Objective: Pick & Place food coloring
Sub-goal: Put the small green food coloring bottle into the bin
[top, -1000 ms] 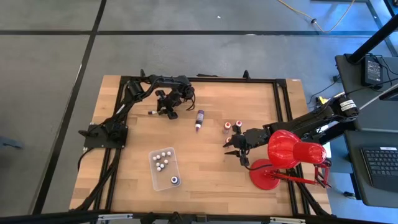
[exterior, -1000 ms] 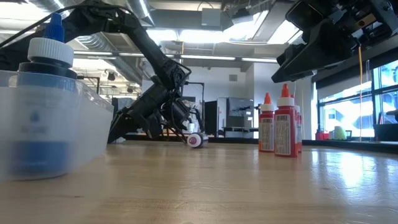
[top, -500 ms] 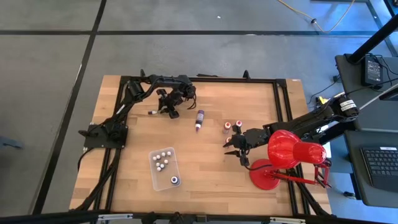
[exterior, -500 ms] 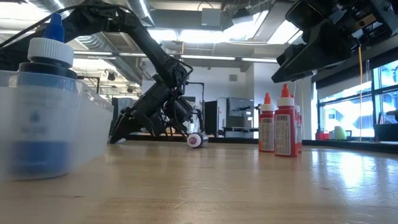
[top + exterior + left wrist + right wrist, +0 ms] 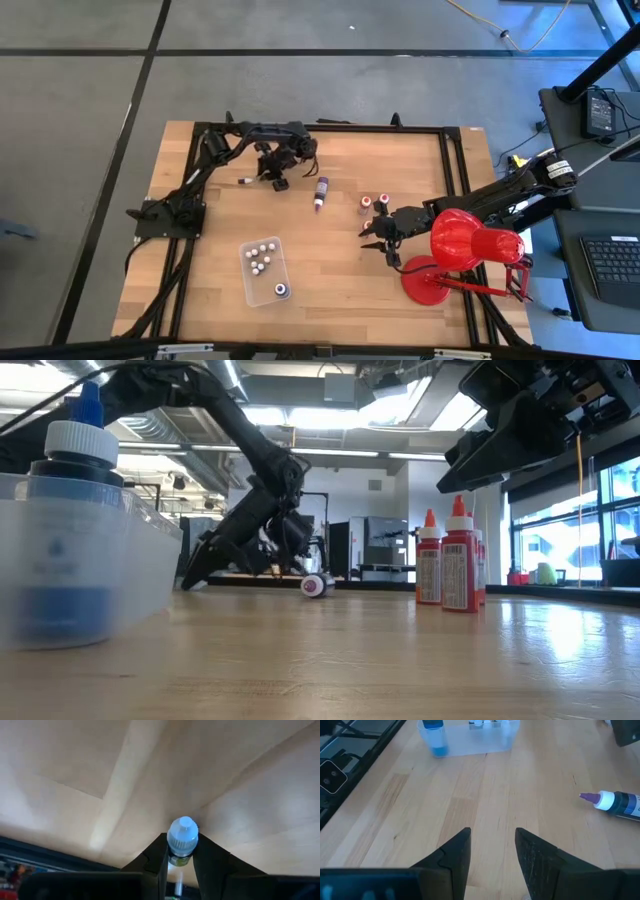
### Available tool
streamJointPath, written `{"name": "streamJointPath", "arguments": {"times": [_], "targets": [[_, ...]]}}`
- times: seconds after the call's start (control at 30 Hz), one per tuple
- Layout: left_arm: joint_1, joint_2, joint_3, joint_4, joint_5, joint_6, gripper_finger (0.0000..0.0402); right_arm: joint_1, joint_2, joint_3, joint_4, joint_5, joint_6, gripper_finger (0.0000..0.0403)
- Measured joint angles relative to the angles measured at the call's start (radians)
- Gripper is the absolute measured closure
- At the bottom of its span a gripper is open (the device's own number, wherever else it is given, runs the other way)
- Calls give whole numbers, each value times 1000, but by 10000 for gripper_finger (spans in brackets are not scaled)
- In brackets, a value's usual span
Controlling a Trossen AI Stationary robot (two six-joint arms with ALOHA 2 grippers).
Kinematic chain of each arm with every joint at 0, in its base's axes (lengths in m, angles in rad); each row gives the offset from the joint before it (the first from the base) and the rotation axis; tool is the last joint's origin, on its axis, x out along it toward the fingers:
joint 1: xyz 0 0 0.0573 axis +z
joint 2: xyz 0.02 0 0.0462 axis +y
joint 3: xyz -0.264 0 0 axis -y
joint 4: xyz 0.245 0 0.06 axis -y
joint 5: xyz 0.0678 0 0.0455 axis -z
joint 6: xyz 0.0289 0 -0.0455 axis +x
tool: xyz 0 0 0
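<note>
My left gripper (image 5: 251, 181) reaches from the far side toward the table's left and is shut on a tiny food coloring bottle (image 5: 182, 836) with a pale blue-white cap. My right gripper (image 5: 372, 232) hangs open above the table's right half, touching nothing; its fingers (image 5: 455, 852) frame bare wood. A longer purple bottle (image 5: 321, 192) lies on its side mid-table. Three red bottles (image 5: 375, 200) stand upright beside it. A clear tray (image 5: 250, 283) near the front edge holds several white-capped bottles and a blue one (image 5: 282, 290). My left gripper pinches the small bottle between its two fingers, gripping it just below the cap (image 5: 181, 857). The cap sticks out past the fingertips, along the fingers' line. The fingers slant down toward the table's left (image 5: 190, 578). Whether the bottle rests on the wood, I cannot tell.
A big red desk lamp (image 5: 462, 240) stands on its round base (image 5: 428, 283) at the table's right, close in front of my right arm. A black frame (image 5: 455, 160) runs round the table edges. Bare wood lies between the tray and the red bottles.
The left arm has shifted a little to the right and its wrist has risen slightly, now shut on the small bottle.
</note>
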Motion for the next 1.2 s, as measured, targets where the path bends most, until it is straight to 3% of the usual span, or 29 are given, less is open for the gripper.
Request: {"name": "streamJointPath", "arguments": {"times": [0.27,0.43,0.67,0.83,0.93,1.07,1.2], "targets": [[-53,-220,0,57,6,-20,333,0,0,0,-27,0,3,246],[-107,-446,-60,232,25,-37,333,0,0,0,-35,0,8,246],[-209,-844,-402,538,23,-133,333,2,0,0,-35,0,21,246],[-338,-1123,-669,662,11,-308,333,1,0,0,-35,0,34,246],[-443,-1266,-817,737,-53,-439,333,1,0,0,-29,0,34,246],[-579,-1394,-993,841,-176,-590,333,1,0,0,-6,0,33,246],[-665,-1435,-1131,948,-254,-678,333,1,0,0,4,0,34,246]]}}
